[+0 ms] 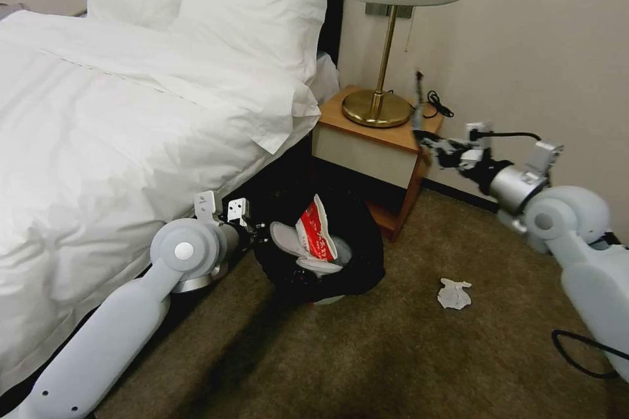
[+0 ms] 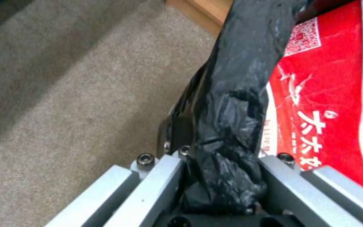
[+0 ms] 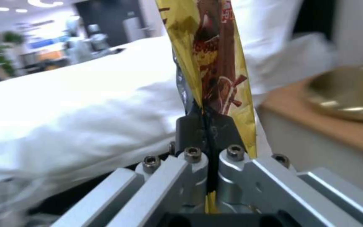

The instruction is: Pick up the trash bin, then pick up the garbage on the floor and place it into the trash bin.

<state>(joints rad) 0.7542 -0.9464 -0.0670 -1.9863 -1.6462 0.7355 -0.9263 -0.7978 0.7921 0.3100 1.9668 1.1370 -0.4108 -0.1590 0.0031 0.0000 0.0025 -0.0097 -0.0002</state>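
Observation:
The trash bin (image 1: pixel 357 255), lined with a black bag (image 2: pixel 227 119), sits tilted on the carpet beside the bed. My left gripper (image 1: pixel 257 234) is shut on its rim, clamping the bag (image 2: pixel 221 179). Inside the bin lie white slippers (image 1: pixel 295 245) and a red wrapper (image 1: pixel 316 230) (image 2: pixel 320 104). My right gripper (image 1: pixel 427 141) (image 3: pixel 206 126) hangs in front of the nightstand, above and right of the bin, shut on a gold-brown snack packet (image 1: pixel 417 101) (image 3: pixel 209 60) that stands upright. A crumpled white tissue (image 1: pixel 454 293) lies on the carpet right of the bin.
The white bed (image 1: pixel 118 118) fills the left. A wooden nightstand (image 1: pixel 367 150) with a brass lamp (image 1: pixel 378 105) stands behind the bin against the wall. A black cable (image 1: pixel 580 353) loops by my right arm. Open carpet (image 1: pixel 341 360) lies in front.

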